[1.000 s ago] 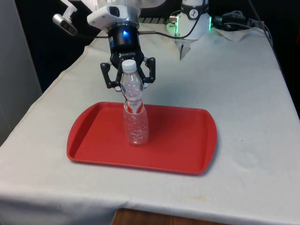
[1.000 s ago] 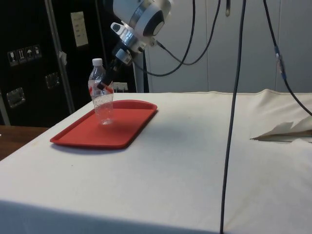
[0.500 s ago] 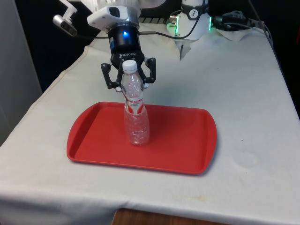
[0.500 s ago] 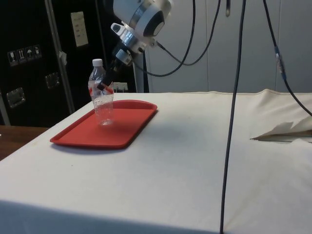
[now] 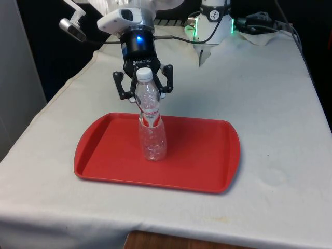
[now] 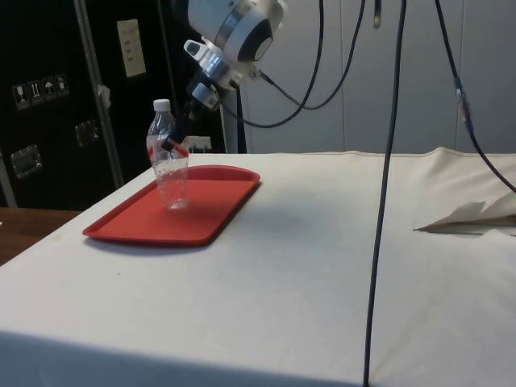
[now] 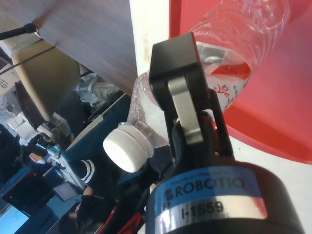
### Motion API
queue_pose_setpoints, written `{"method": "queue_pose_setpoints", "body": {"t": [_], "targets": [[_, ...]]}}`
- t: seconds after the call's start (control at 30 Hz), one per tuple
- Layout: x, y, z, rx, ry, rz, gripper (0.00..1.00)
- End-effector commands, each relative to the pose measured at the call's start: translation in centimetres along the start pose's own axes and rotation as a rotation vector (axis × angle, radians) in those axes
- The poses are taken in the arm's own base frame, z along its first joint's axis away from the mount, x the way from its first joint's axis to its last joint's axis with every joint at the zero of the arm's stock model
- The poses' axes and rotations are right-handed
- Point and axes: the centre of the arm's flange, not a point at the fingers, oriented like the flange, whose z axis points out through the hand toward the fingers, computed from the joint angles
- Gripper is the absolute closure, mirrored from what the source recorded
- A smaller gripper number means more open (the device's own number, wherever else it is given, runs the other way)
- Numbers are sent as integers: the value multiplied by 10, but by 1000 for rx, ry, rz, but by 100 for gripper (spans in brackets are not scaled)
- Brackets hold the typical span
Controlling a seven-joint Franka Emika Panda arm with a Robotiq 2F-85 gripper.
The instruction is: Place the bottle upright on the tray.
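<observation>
We see the gripper (image 5: 144,101) reaching down at a slant from the far side of the tray, its black fingers (image 5: 167,83) spread to either side of the bottle's upper half; the fingers touch the plastic, so we read the claw as partly closed and clamped on the bottle. From the side view the gripper (image 6: 172,143) sits right against the far side of the bottle, about level with its label.

After the claw, from largest to smallest: the white cloth (image 5: 270,104) covers the whole table, rumpled toward the far end. On it lies the red tray (image 5: 207,155), a rounded rectangle near the table's close edge, toward the front view's left (its raised rim shows well in the side view (image 6: 129,234)). The bottle (image 5: 151,129) stands upright on the tray, left of the tray's middle in the front view, base flat on the red surface. It is clear crinkled plastic with a red and white label (image 5: 149,115) round its waist and a white cap (image 5: 144,74) on top. In the wrist view we find the bottle (image 7: 229,34) and its cap (image 7: 127,152) beside one finger (image 7: 187,109).
</observation>
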Motion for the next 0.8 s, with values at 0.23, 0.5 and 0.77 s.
{"method": "queue_pose_setpoints", "body": {"t": [0.23, 0.5, 0.77], "targets": [[0, 0, 0, 2, 1, 0, 66], [0, 1, 0, 5, 2, 1, 66], [-1, 0, -2, 6, 7, -1, 66]]}}
